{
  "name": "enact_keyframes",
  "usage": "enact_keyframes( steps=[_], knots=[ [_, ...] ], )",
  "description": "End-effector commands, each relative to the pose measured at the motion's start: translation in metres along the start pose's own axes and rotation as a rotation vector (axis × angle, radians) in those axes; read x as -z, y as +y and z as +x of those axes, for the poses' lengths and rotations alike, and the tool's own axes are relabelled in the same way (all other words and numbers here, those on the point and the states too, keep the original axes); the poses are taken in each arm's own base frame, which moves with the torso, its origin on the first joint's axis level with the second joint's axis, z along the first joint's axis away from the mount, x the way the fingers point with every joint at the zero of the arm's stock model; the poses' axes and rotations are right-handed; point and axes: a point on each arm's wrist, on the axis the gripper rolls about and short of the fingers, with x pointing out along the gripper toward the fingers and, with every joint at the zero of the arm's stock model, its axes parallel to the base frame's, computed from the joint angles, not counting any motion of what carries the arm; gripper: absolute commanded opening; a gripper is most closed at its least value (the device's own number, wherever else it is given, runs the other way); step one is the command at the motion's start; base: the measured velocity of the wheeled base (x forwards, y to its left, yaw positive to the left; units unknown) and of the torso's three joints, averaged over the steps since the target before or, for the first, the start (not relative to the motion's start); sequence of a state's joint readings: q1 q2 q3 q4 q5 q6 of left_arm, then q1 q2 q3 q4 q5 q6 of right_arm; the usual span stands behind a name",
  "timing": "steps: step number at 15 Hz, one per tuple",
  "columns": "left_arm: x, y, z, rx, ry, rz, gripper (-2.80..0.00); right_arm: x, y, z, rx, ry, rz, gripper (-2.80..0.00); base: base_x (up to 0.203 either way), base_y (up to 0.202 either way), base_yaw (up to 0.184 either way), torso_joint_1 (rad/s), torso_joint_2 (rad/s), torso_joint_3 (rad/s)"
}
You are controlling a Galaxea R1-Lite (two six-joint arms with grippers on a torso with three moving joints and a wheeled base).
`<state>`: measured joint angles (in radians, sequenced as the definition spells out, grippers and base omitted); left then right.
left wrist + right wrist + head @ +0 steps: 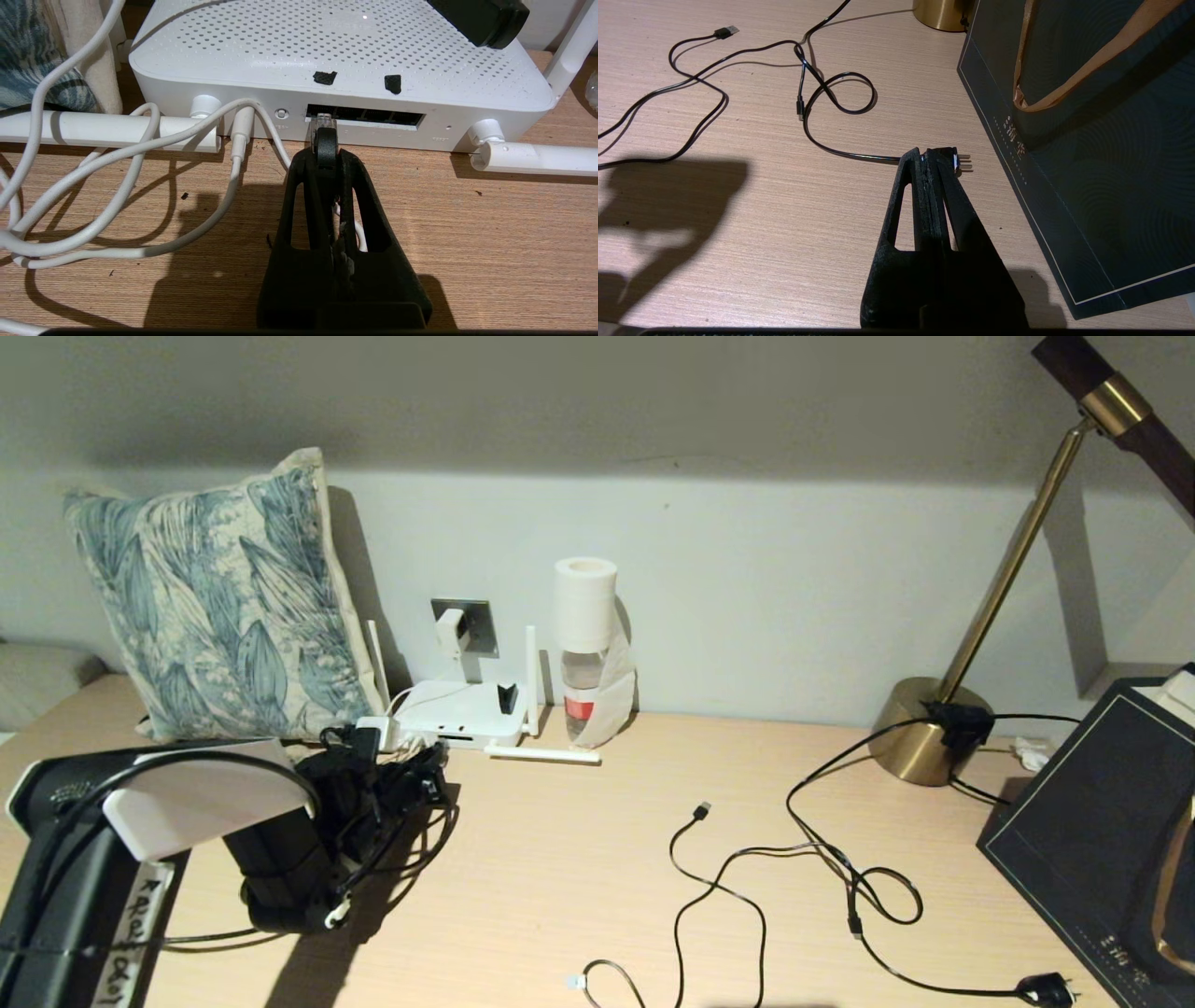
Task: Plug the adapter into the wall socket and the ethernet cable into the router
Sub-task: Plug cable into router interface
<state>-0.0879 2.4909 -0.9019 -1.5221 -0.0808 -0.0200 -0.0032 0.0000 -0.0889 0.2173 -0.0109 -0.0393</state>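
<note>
A: What's on the left?
B: The left end effector [325,145] is clamped on the ethernet cable [324,140], just behind its clear clip connector, whose tip sits at the mouth of the router [464,711] port row. The adapter [451,631] is already in the wall socket [478,625] above.
A: How will the cable handle?
B: I'd judge the lead springy and light, the clip brittle; gripping the stiff boot right behind it looks best for pushing straight.
A: And on the right?
B: The right end effector [934,156] hangs over the counter [579,859], fingers together, holding nothing.
</note>
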Motion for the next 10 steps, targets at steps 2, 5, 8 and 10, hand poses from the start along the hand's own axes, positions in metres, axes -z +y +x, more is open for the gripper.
enact_keyframes(
  steps=[2,5,8,10],
  knots=[
    [-0.0026,0.0001,-0.0001,0.0,-0.012,0.001,-2.8,0.0002,0.0,0.0,0.0,0.002,-0.001,-2.8,0.0,0.0,0.0,0.0,0.0,0.0],
    [-0.0029,0.0001,0.0001,0.0,-0.014,0.0,-2.8,0.0001,0.0,0.0,0.0,0.002,-0.001,-2.8,0.0,0.0,0.0,0.0,0.0,0.0],
    [-0.004,0.0002,0.0012,0.001,-0.02,0.0,-2.8,0.0002,0.0,0.0001,0.001,0.003,-0.001,-2.8,0.0,0.0,0.0,0.0,0.0,0.0],
    [-0.004,0.0002,0.0017,0.001,-0.021,0.0,-2.8,0.0,0.0,0.0001,0.0,0.001,-0.001,-2.8,0.0,0.0,0.0,0.0,0.0,0.0]
  ],
)
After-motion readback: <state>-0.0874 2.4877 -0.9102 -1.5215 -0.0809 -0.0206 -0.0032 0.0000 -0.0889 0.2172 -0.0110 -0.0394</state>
